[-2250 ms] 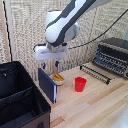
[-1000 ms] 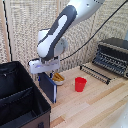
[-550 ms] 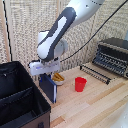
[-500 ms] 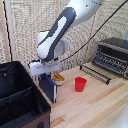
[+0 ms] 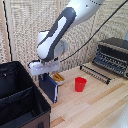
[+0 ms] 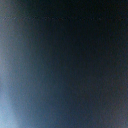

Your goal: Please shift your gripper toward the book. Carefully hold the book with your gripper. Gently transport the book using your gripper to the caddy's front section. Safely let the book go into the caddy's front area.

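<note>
The hand (image 5: 44, 71), closed on the upright book's (image 5: 50, 86) top edge just right of the caddy (image 5: 20, 102), risks snagging its wall if carried low.

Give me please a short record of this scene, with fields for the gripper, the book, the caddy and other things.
gripper: above the book's top edge; finger visible against its near face, gripping it
book: upright on edge, beside the caddy
caddy: black, at the exterior view's left, no book inside
cup: red, upright on the table
toaster oven: at the exterior view's right
wrist view: only a dark blue blur
</note>
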